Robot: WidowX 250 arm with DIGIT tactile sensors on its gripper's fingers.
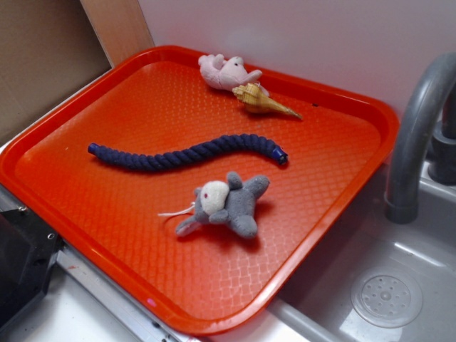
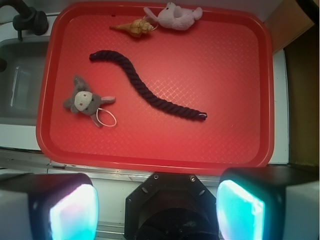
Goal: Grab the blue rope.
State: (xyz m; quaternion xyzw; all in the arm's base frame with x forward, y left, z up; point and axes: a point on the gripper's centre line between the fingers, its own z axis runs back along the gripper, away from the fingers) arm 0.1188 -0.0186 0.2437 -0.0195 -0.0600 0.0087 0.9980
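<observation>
Twisted rope, glossy textured plastic tray

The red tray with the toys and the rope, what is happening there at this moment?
Nothing is being handled yet. The gripper hangs open above the near edge of the red tray, apart from everything. The blue rope lies loose in the tray's middle, with a grey plush mouse beside it. A pink plush toy and a seashell sit at the far edge.
</observation>
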